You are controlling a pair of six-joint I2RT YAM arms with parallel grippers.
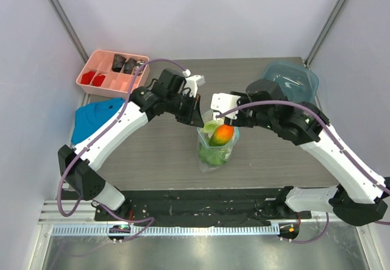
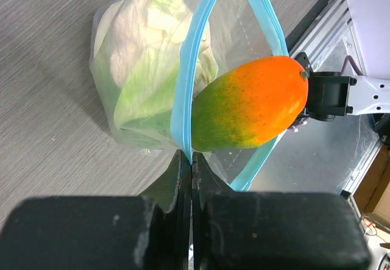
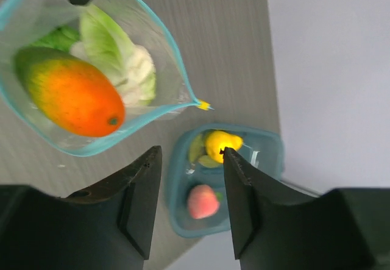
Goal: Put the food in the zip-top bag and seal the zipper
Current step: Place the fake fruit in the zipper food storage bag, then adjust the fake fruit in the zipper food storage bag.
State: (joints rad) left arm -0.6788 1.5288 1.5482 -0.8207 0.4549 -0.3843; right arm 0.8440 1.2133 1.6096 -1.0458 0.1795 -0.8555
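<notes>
Currently: bag [image 1: 207, 163] holds cabbage [image 2: 146, 56], mango [image 2: 250, 105] at mouth; L gripper [image 2: 191, 160] pinching zipper [image 2: 190, 81]; R gripper [image 3: 191, 153] above bag, spread, empty.

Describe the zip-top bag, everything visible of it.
The zip-top bag is clear, crinkly plastic, standing on the table with its mouth up and wide open. Its light-blue zipper rims the mouth, unsealed. The left gripper pinches one side of the rim, jaws shut. A pale green cabbage fills the bottom; an orange-green fruit lies in the mouth above it.
</notes>
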